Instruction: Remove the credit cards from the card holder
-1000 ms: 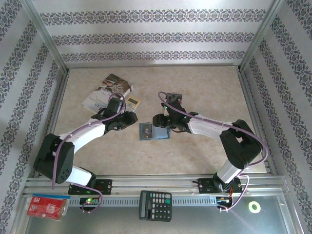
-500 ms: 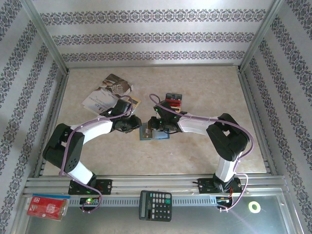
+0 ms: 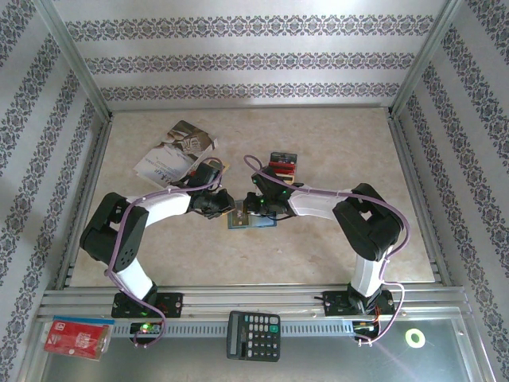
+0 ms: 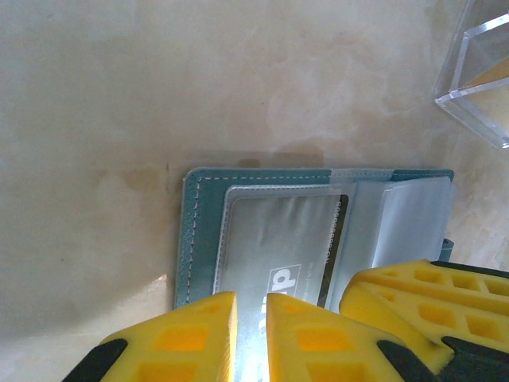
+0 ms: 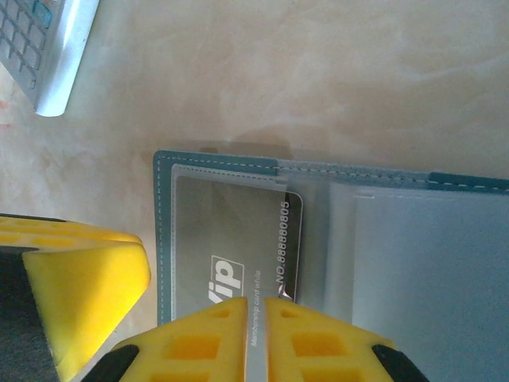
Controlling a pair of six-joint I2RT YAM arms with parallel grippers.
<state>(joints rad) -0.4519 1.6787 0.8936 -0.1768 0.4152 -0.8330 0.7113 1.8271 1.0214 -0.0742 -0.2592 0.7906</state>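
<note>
Centrally on the table (image 3: 334, 151), the card holder (image 3: 260, 222) is seen lying open and flat, hemmed in by the two arms. It is approached by the left gripper (image 3: 225, 207) from its left end and by the right gripper (image 3: 251, 207) from its right end.

From the left wrist, the left gripper (image 4: 250, 306) is shown with its yellow fingers (image 4: 191, 334) drawn almost together over the clear sleeve of the card holder (image 4: 191, 239), with only a thin slit left between them. A silvery credit card (image 4: 278, 231) is seen inside that sleeve. A finger of the right gripper (image 4: 429, 298) is seen just beside it, and a clear box (image 4: 481, 79) is seen further off.

From the right wrist, the right gripper (image 5: 256, 310) is likewise shown nearly clenched at the edge of the same credit card (image 5: 238, 231), which is tucked in the card holder (image 5: 163, 231). Whether card or sleeve is actually pinched by either gripper cannot be told. A corner of a pocket calculator (image 5: 48, 48) is seen at the upper left.
</note>
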